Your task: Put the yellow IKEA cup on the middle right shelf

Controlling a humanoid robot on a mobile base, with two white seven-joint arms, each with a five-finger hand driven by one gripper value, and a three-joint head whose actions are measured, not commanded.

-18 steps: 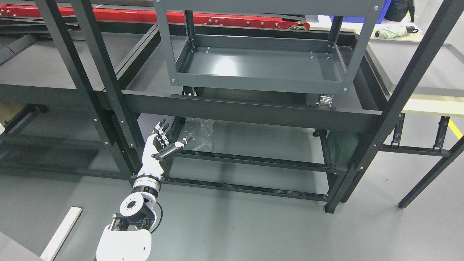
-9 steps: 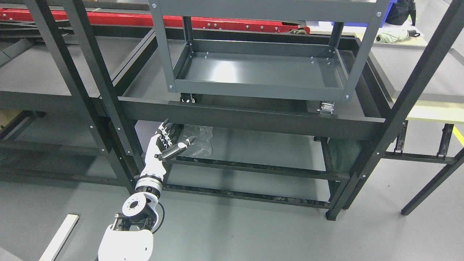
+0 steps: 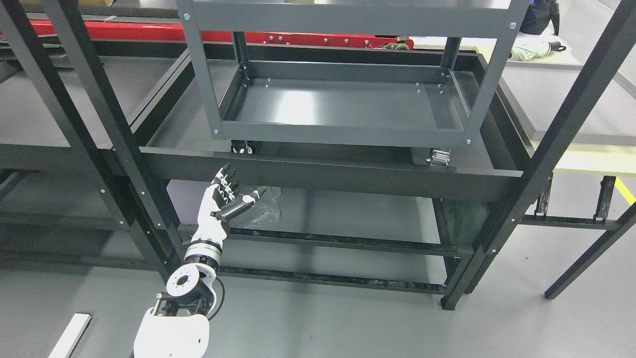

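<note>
The left hand (image 3: 221, 199) hung in front of the black rack, fingers spread and holding nothing, just below the front rail of the middle shelf (image 3: 328, 175). No yellow cup showed anywhere in view, so its place could not be told. The risk looked plain: raised straight up, the hand would likely catch its fingertips on that rail, and the upright post (image 3: 124, 149) stood close on its left. A crumpled plastic bag (image 3: 261, 206) lay on the floor under the rack just beyond the thumb and could snag. A grey cart (image 3: 343, 129) took up most of the middle shelf, leaving only narrow strips beside it; open floor lay behind the arm
</note>
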